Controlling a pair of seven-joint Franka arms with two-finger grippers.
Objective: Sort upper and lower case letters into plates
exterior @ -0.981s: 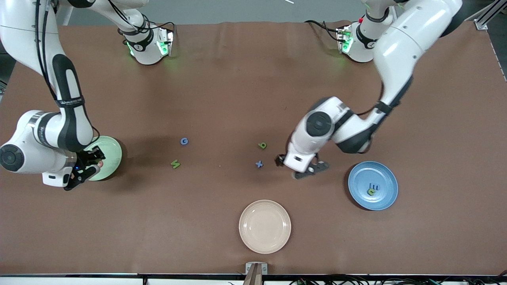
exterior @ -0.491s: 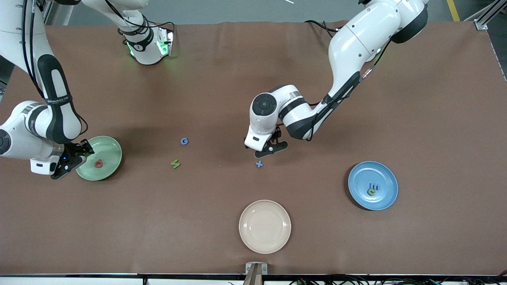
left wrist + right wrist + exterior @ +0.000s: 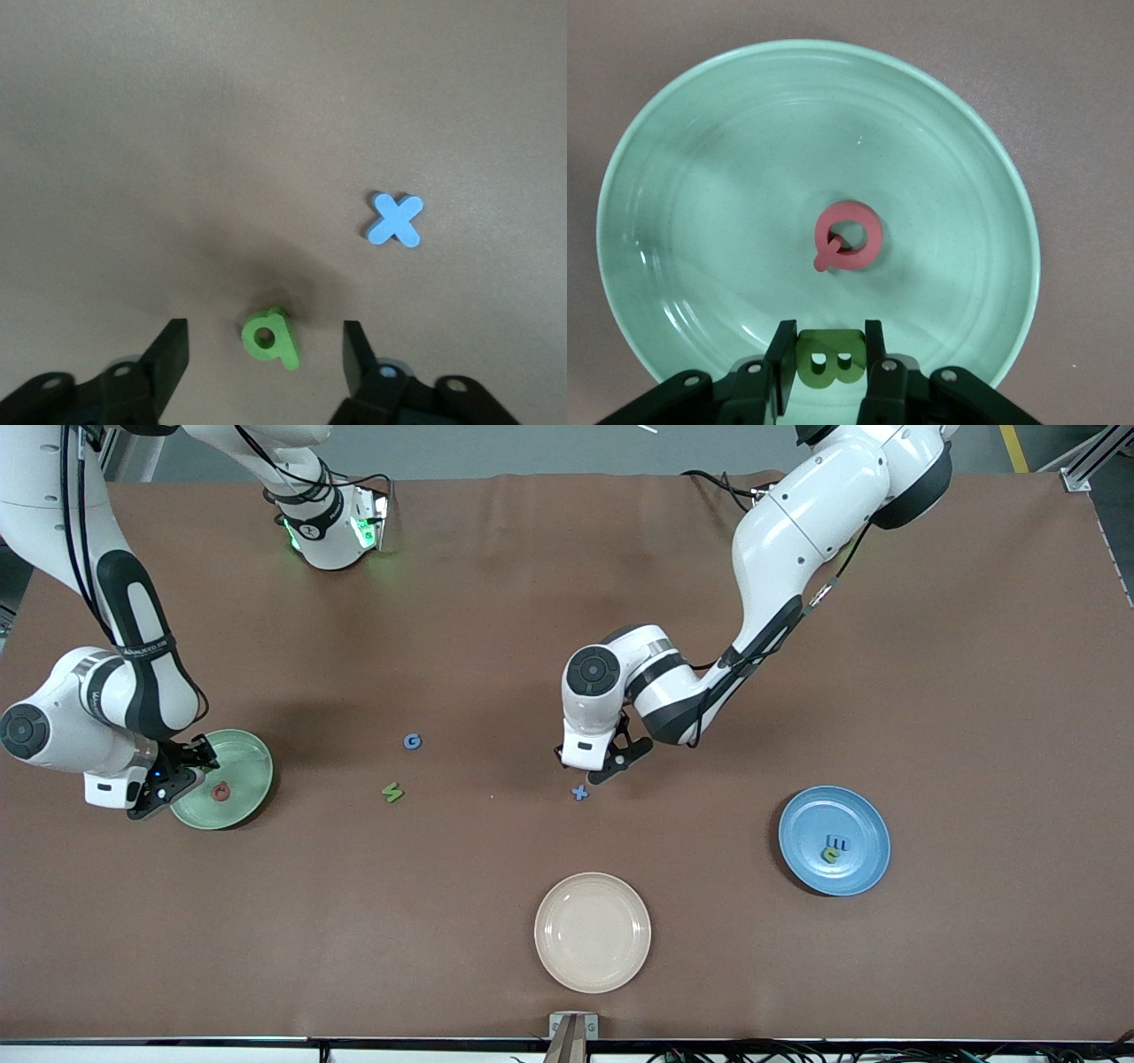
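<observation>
My right gripper [image 3: 824, 372] pinches a flat green B [image 3: 829, 359] over the glossy mint plate [image 3: 673, 177]; pink Q [image 3: 849, 237] lies mid-plate. My left gripper [image 3: 264, 354], jaws wide, straddles the green q [image 3: 270, 336] w/o touching; blue x [image 3: 395, 220] at its 2 o'clock.

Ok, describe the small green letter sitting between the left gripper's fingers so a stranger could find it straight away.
Start at the left arm, which reaches to the middle of the brown table. Its open left gripper hangs over a small green letter shaped like a ring with a stem, lying on the cloth. The blue x beside it is a cross and lies outside the fingers.
</observation>
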